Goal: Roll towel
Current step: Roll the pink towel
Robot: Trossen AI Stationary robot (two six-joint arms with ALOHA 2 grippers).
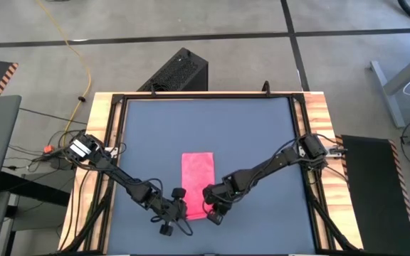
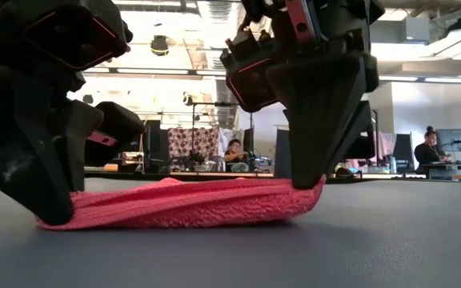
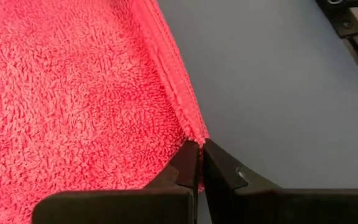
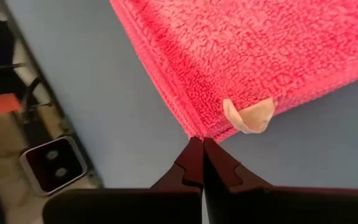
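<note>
Both arms reach inward and low, left hand (image 1: 179, 208) and right hand (image 1: 206, 205) pinched closed.

Bare mat (image 1: 148, 135) beyond the towel (image 1: 197, 171), both claws crowding its near corners

Count: 1 pink towel (image 1: 197, 183), folded, on 1 dark grey mat (image 1: 212, 135) atop 1 wood-edged worktop (image 1: 319, 114). 2 arms, 2 grippers: left gripper (image 1: 181, 211) + right gripper (image 1: 207, 204), 1 per towel corner, both w/ jaws pinched together. 1 small pale tag (image 4: 248, 115) on towel. 2 people seated in bkgd: 1 (image 2: 232, 154) centre, 1 (image 2: 429, 149) far side. 1 black box (image 1: 178, 71) on floor, 1 yellow cable (image 1: 73, 50).
</note>
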